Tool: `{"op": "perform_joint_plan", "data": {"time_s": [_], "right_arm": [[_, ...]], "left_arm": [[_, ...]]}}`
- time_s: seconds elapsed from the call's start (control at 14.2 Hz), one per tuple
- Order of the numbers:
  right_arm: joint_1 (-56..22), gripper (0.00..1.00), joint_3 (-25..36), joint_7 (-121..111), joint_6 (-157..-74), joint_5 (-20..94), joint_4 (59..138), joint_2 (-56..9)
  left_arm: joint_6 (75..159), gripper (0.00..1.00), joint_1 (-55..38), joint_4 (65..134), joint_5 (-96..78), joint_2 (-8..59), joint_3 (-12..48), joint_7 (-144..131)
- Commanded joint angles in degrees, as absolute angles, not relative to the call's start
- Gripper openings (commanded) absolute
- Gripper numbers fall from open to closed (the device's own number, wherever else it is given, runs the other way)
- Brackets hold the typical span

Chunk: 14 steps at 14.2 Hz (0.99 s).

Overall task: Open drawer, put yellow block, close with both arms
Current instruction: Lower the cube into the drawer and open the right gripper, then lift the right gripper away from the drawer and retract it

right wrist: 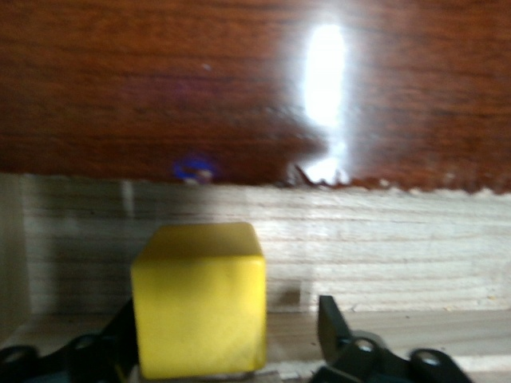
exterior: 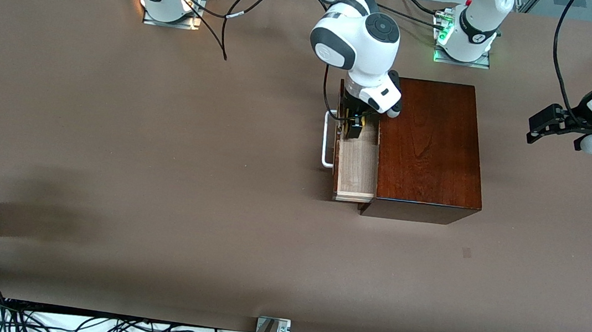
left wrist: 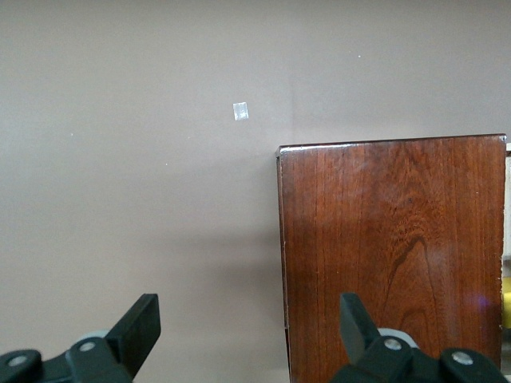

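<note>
The yellow block sits in the open drawer, mostly hidden under the right hand in the front view. Up close it is a plain cube between that hand's fingers; one finger stands clear of it, and the hand is opening, not gripping it. The left hand waits released over the table.
</note>
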<state>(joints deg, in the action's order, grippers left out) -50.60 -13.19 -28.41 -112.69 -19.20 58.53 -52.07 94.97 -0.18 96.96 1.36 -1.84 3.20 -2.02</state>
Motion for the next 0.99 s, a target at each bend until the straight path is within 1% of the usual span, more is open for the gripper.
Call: {"op": "perform_joint_plan", "data": {"time_s": [0.0,0.14,0.35,0.56,0.63,0.78,0.92], "right_arm": [[-51.0,1.00,-13.2,-26.1,-112.0,-20.1,56.2,-51.8],[-50.5,1.00,-13.7,-25.0,-110.9,-19.4,54.1,-50.2],[-49.1,1.00,-13.4,-23.6,-108.7,-16.4,54.1,-45.5],[-43.8,1.00,-13.4,-23.7,-103.6,-12.3,54.1,-40.4],[-41.7,1.00,-13.4,-23.8,-103.2,-10.7,54.4,-38.3],[-37.1,1.00,-13.4,-23.8,-101.8,-8.5,57.7,-32.9],[-31.8,1.00,-13.4,-23.7,-100.8,-7.3,64.9,-25.1]], "left_arm": [[93.7,1.00,-0.1,95.9,0.0,-2.0,3.3,-1.8],[93.7,1.00,-0.1,95.9,0.0,-2.0,3.3,-1.8],[93.7,1.00,-0.1,95.9,0.0,-1.9,3.3,-1.8],[93.4,1.00,-0.4,95.8,0.0,-1.8,3.3,-1.0],[92.8,1.00,-0.7,95.7,0.0,-1.8,3.4,-0.3],[89.5,1.00,-1.1,93.4,-1.0,-0.9,4.4,2.4],[84.7,1.00,-1.5,90.8,-2.1,1.0,5.8,5.9]]}}
